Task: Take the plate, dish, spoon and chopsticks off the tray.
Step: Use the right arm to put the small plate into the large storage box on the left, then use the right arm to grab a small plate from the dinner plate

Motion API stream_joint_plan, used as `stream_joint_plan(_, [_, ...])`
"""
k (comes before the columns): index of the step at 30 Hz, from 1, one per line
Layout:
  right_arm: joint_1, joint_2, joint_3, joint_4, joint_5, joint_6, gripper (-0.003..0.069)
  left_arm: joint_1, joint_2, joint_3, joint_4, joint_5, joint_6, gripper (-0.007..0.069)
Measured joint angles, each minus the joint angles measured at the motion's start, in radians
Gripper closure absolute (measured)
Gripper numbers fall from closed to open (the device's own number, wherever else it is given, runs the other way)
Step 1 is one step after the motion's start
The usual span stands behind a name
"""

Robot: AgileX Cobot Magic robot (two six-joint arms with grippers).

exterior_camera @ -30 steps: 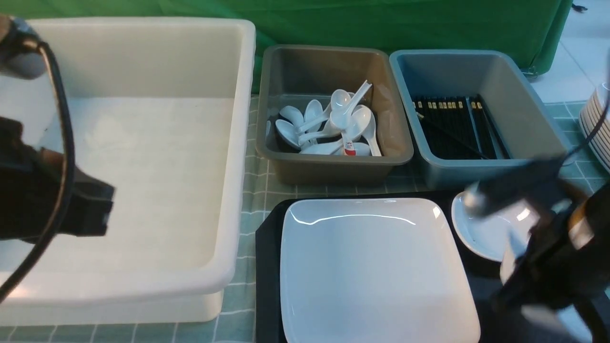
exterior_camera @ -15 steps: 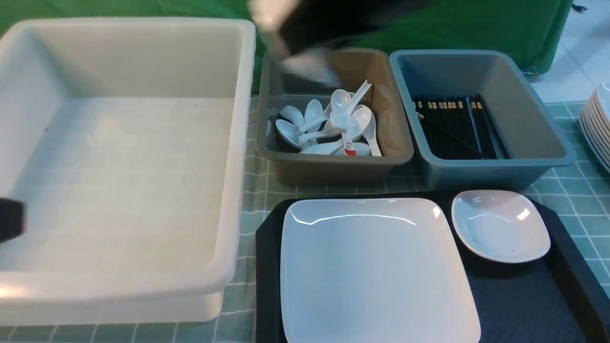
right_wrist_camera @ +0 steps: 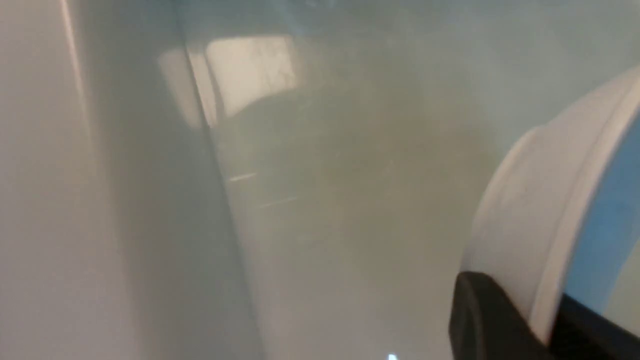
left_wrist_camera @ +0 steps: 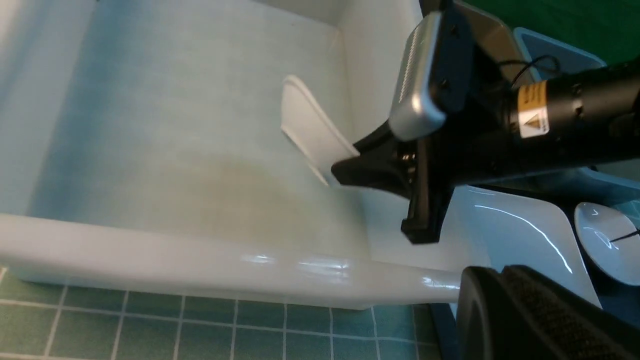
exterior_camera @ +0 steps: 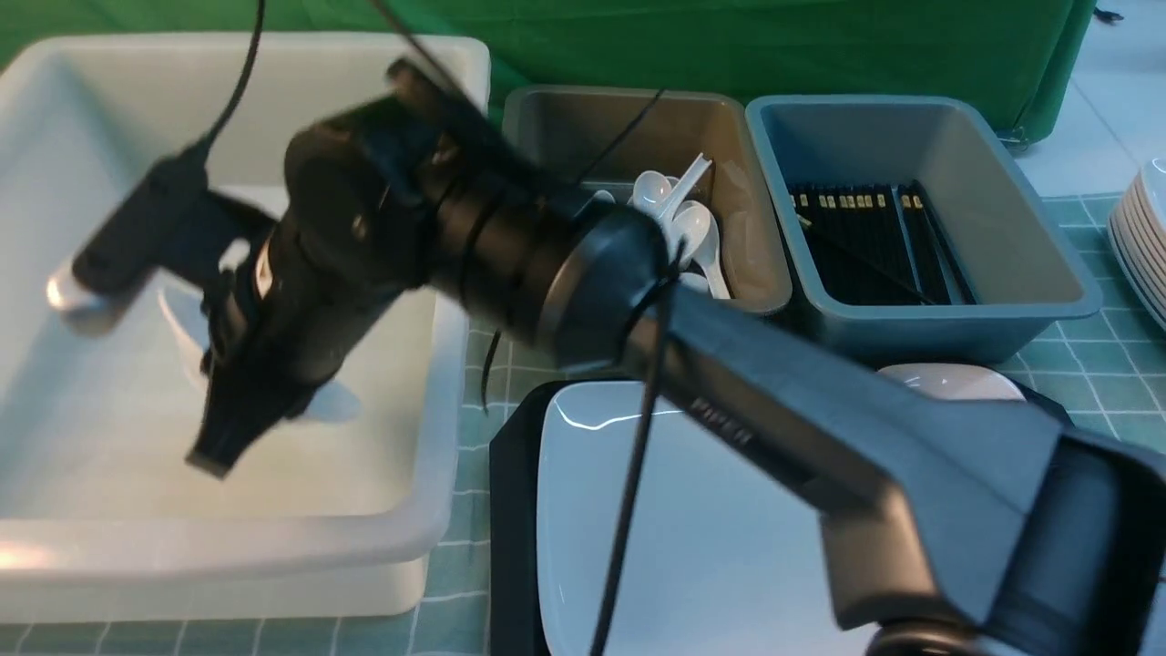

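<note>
My right gripper point(exterior_camera: 214, 456) hangs inside the big white tub point(exterior_camera: 437, 301), shut on a small white dish point(exterior_camera: 335, 404) held on edge. The right wrist view shows that dish point(right_wrist_camera: 540, 215) pinched at its rim by the right gripper point(right_wrist_camera: 545, 320). The large white plate point(exterior_camera: 729, 565) lies on the black tray point(exterior_camera: 510, 510), with another small dish point(exterior_camera: 952, 381) to the right of it, half hidden by my arm. My left gripper point(left_wrist_camera: 505, 280) is shut and empty near the tub's front corner. No spoon or chopsticks show on the tray.
The grey-brown tub point(exterior_camera: 756, 273) holds several white spoons point(exterior_camera: 679, 219). Beside it, a blue-grey tub point(exterior_camera: 1029, 228) holds black chopsticks point(exterior_camera: 865, 237). A stack of white plates point(exterior_camera: 1150, 246) stands at the far right. My right arm stretches across the tray and the spoon tub.
My right arm swung from the tray's right side, over the spoon tub, to the white tub, carrying a small dish. The left arm dropped out of the front view.
</note>
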Motion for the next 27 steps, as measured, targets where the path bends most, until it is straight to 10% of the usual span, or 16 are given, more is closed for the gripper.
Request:
stream_joint_plan(8, [0.004, 0.043, -0.003, -0.03, 0.024, -0.041, 0.0571, 0.0, -0.001, 0.0, 0.03, 0.0, 0.02, 0.0615])
stream_joint_plan(14, [0.006, 0.036, -0.009, -0.057, 0.07, -0.048, 0.0239, 0.0, -0.001, 0.0, 0.04, 0.0, 0.034, 0.0615])
stream_joint_plan(19, [0.011, -0.011, -0.009, -0.097, 0.151, 0.032, 0.01, 0.0, -0.001, 0.0, 0.042, 0.0, 0.036, 0.0615])
stream_joint_plan(23, [0.013, -0.132, -0.015, -0.248, 0.246, 0.184, 0.0169, 0.0, -0.001, 0.0, 0.044, 0.001, 0.041, 0.0615])
stream_joint_plan(27, [-0.007, -0.3, 0.016, -0.422, 0.246, 0.278, 0.0494, 0.0, 0.001, 0.0, 0.044, 0.001, 0.063, 0.0615])
